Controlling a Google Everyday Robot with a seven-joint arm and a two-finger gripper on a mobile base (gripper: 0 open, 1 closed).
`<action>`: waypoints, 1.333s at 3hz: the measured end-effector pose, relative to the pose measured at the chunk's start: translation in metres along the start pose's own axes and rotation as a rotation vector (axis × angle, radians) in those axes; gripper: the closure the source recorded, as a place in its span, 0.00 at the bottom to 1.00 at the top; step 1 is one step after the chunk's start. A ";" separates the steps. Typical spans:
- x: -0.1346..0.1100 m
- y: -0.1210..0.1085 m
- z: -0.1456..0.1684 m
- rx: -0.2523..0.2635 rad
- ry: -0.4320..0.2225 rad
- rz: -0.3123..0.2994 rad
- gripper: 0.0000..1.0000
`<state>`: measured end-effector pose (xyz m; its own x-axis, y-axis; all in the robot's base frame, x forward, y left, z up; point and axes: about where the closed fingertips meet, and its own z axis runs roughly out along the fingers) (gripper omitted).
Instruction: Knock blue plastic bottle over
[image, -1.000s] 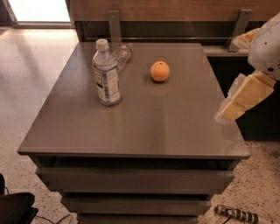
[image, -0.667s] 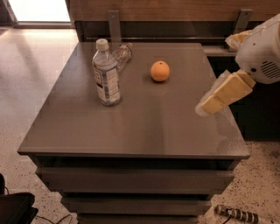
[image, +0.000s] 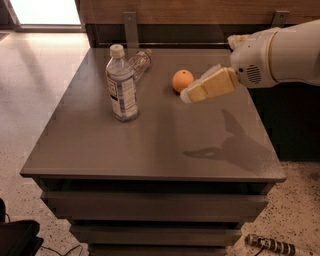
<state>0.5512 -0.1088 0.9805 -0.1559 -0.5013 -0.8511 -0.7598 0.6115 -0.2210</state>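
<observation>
The blue plastic bottle (image: 121, 85) stands upright on the left part of the grey table (image: 150, 140). It has a white cap, a white label with dark print and a ribbed body. My gripper (image: 187, 95) comes in from the right on a white arm and hovers above the table's middle, to the right of the bottle and apart from it. Its tan fingers (image: 210, 86) point left towards the bottle. The gripper's tip is close beside an orange (image: 182, 80).
A smaller clear bottle (image: 140, 61) lies on its side behind the blue bottle. The orange sits at the back middle. A wooden wall with metal brackets (image: 131, 27) runs behind the table. A dark counter (image: 295, 120) stands at the right.
The arm has swung left from the table's right edge to above the middle, closing on the bottle. The bottle, the small bottle and the orange have not moved.
</observation>
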 end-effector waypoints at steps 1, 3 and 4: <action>-0.013 0.001 0.036 0.001 -0.127 0.090 0.00; -0.023 0.007 0.047 0.000 -0.159 0.107 0.00; -0.015 0.022 0.071 0.012 -0.204 0.137 0.00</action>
<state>0.5814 -0.0444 0.9546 -0.1254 -0.2796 -0.9519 -0.7327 0.6730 -0.1011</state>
